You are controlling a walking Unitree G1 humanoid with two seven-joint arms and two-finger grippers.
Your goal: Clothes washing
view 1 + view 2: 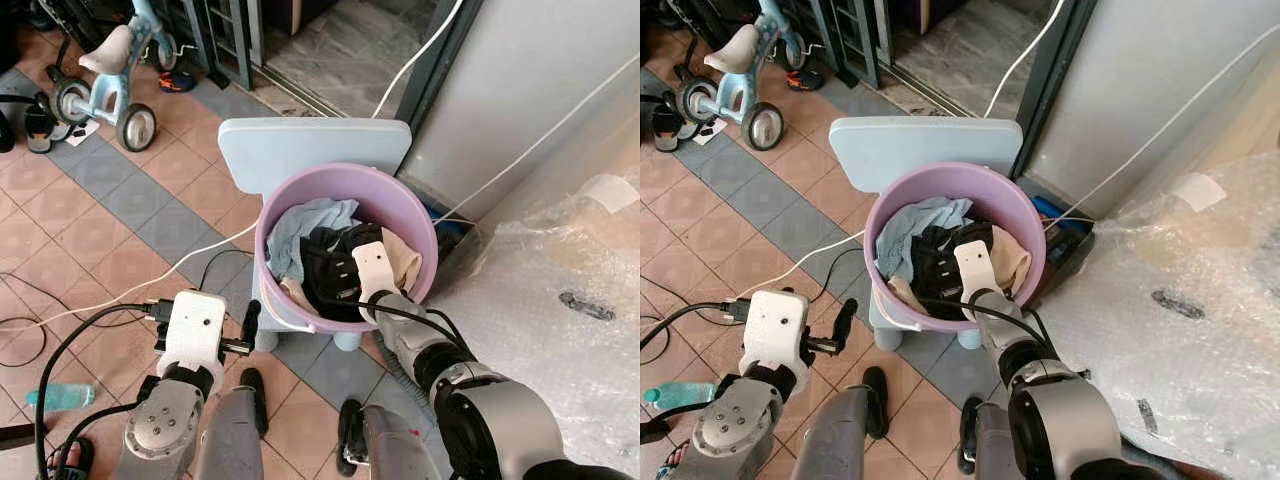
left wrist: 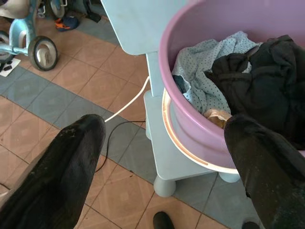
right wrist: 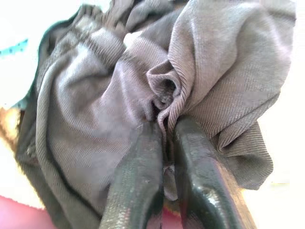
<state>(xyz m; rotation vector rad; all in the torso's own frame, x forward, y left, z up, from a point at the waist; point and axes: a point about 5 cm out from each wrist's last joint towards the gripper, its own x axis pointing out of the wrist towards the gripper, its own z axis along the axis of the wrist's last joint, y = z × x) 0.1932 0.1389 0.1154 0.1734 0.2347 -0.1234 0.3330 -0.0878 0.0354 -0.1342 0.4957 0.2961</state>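
Clothes (image 1: 325,250) heaped in purple tub (image 1: 415,215), tub set on pale blue stool (image 1: 300,145) standing on tiled floor (image 1: 90,230). Among them: light blue garment (image 1: 300,225) toward robot's left, black garment (image 1: 330,262) in the middle, beige piece (image 1: 405,262) toward the right.

Right hand (image 3: 164,157) reached down into tub, fingers pinched tight on a fold of dark ribbed fabric, seemingly the black garment; very little cloth between the tips. Judged step: lifting a piece out of the pile. Best done by pulling straight up and slowly, watching for neighbouring pieces dragging along; grip looks shallow, so could slip if jerked. Worth clearing the rim fully before swinging sideways, so tub not tipped off stool.

Right forearm angled forward and down over near rim, wrist roughly above centre of pile. Left hand (image 2: 162,157) held low just beside tub on robot's left, outside rim, fingers spread wide with nothing between them. White cable (image 1: 150,280) trailing across floor under stool; tricycle (image 1: 110,70) well apart at back.
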